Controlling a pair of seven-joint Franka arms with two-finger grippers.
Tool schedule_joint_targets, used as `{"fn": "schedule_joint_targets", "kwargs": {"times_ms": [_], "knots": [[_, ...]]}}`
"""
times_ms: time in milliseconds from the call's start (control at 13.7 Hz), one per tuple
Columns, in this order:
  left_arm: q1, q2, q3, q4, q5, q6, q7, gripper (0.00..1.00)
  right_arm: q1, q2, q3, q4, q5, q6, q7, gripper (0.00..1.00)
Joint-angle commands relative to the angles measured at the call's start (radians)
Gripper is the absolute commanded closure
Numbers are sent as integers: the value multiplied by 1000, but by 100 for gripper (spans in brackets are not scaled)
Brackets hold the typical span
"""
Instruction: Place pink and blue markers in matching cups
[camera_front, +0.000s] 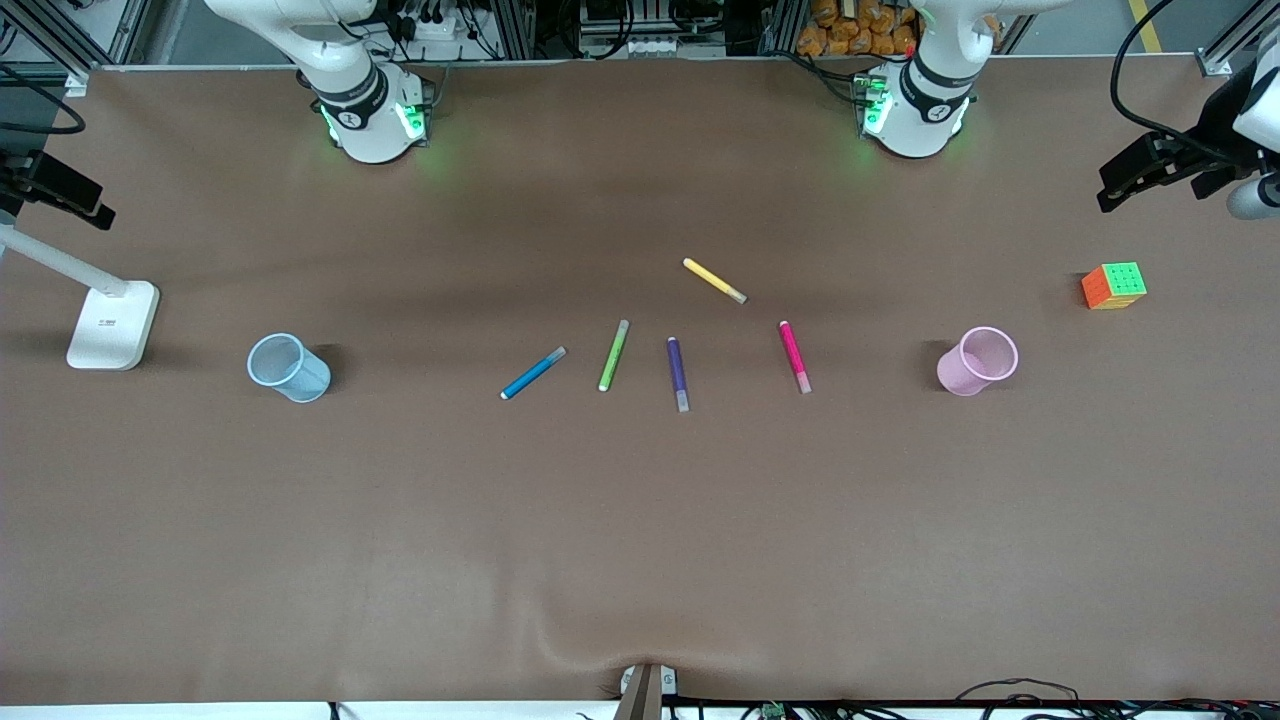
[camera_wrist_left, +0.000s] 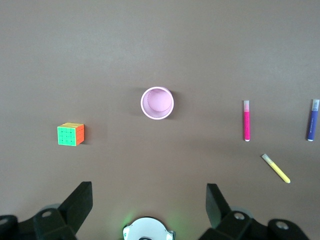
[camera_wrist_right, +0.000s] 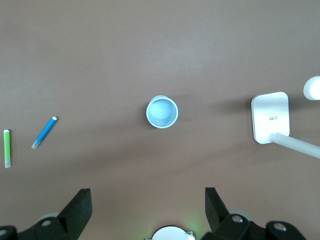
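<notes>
Brown cloth covers the whole table (camera_front: 640, 550), and on it the slim magenta-pink marker with a pale pink end (camera_front: 795, 357) and the slim bright blue marker with a greyish end (camera_front: 533, 373) lie flat near the middle, in a loose row with a lime green pen (camera_front: 614, 355) and a dark purple pen (camera_front: 678, 374) between them; a yellow pen (camera_front: 714, 280) lies farther from the front camera.

Both markers look light, stiff and smooth, so they may roll or skid if nudged. A pinch across the barrel near mid-length seems the safest hold (each lies apart from its neighbours, so fingers have room either side).

The small translucent pale pink plastic cup (camera_front: 977, 361) stands upright toward the left arm's end, well apart from the pink marker, and the left wrist view shows it empty. The matching pale blue cup (camera_front: 289, 367) stands toward the right arm's end, also empty. Being thin and light, either cup could tip if a marker strikes its rim.

The left gripper (camera_wrist_left: 150, 200) hangs above the table near the pink cup, jaws spread wide and holding nothing. The right gripper (camera_wrist_right: 148, 204) hangs likewise near the blue cup, equally wide and empty.

A multicoloured puzzle cube (camera_front: 1114, 286) and a white desk lamp (camera_front: 113, 324) sit at the table's ends.
</notes>
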Motion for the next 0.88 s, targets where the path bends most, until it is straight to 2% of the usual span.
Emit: {"fn": "schedule_joint_targets", "kwargs": {"times_ms": [0, 511, 803], "knots": [[-2, 12, 1, 32, -15, -28, -4, 0, -3, 4, 2, 16, -16, -18, 7, 0], [4, 16, 1, 40, -13, -33, 2, 0, -3, 8, 2, 15, -16, -29, 6, 0], [-13, 34, -14, 35, -15, -86, -4, 0, -6, 10, 1, 13, -10, -23, 6, 0]]}}
